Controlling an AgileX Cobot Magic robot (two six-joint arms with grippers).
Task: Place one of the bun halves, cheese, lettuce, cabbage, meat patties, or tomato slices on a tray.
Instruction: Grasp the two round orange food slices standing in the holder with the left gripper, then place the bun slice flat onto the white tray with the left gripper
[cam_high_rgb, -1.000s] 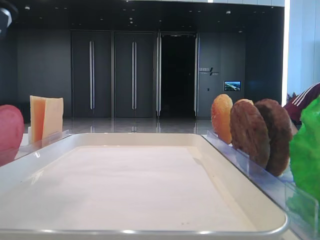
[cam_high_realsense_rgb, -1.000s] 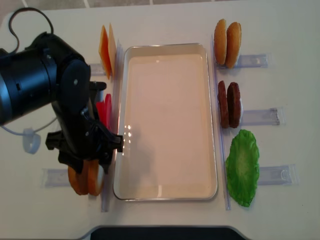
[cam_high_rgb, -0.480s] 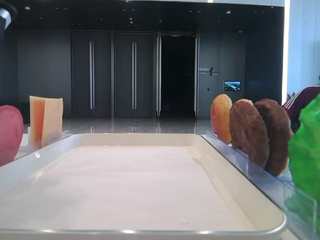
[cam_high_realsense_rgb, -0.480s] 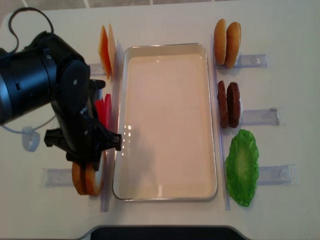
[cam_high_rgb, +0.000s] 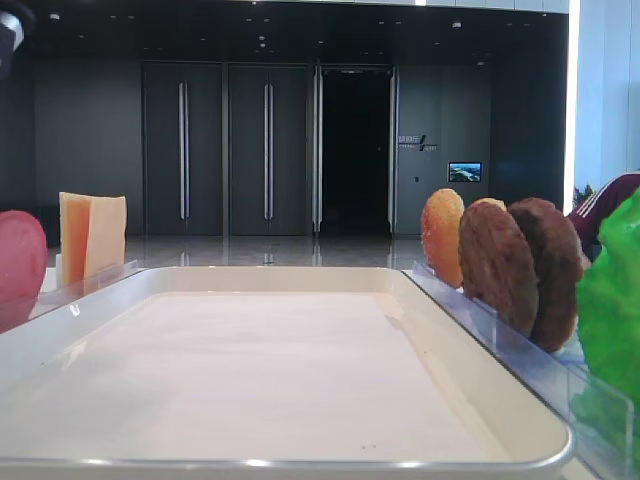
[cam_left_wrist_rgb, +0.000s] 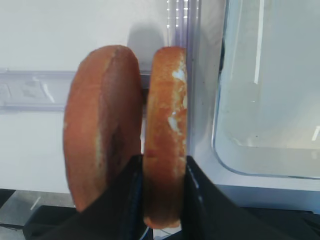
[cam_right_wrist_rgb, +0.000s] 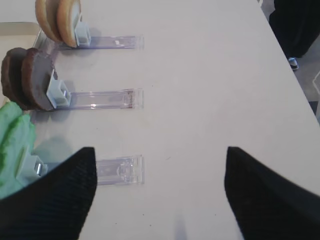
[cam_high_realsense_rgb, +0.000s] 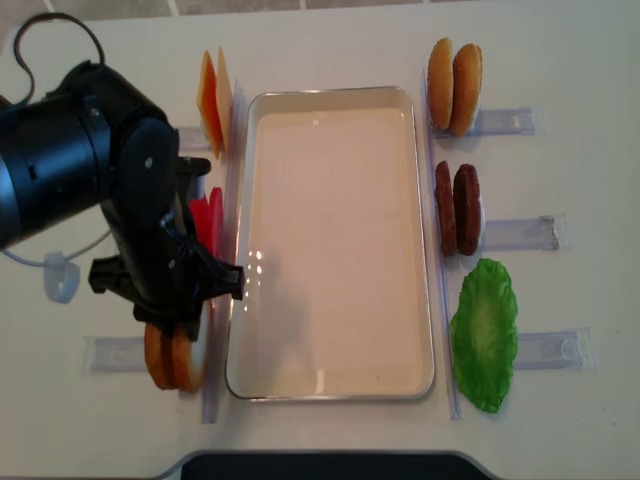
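In the left wrist view my left gripper (cam_left_wrist_rgb: 164, 192) is shut on the inner bun half (cam_left_wrist_rgb: 166, 115), which stands on edge in its rack next to a second bun half (cam_left_wrist_rgb: 100, 125). The white tray (cam_left_wrist_rgb: 265, 100) lies just right of them. From above, the black left arm (cam_high_realsense_rgb: 110, 180) covers that pair (cam_high_realsense_rgb: 172, 362). My right gripper (cam_right_wrist_rgb: 160, 200) hangs open over bare table. Cheese (cam_high_realsense_rgb: 212, 100) and tomato slices (cam_high_realsense_rgb: 208, 222) stand left of the tray (cam_high_realsense_rgb: 330, 250); more bun halves (cam_high_realsense_rgb: 455, 72), meat patties (cam_high_realsense_rgb: 458, 208) and lettuce (cam_high_realsense_rgb: 485, 335) are on its right. The cabbage is in view.
Clear plastic racks (cam_right_wrist_rgb: 117, 170) hold the food upright along both long sides of the tray. A white cable end (cam_high_realsense_rgb: 60, 282) lies left of the arm. A dark strip (cam_high_realsense_rgb: 320, 466) runs along the near table edge.
The left gripper's jaws have closed from open onto the inner bun half. The bun pair has hardly shifted sideways. Nothing else has moved.
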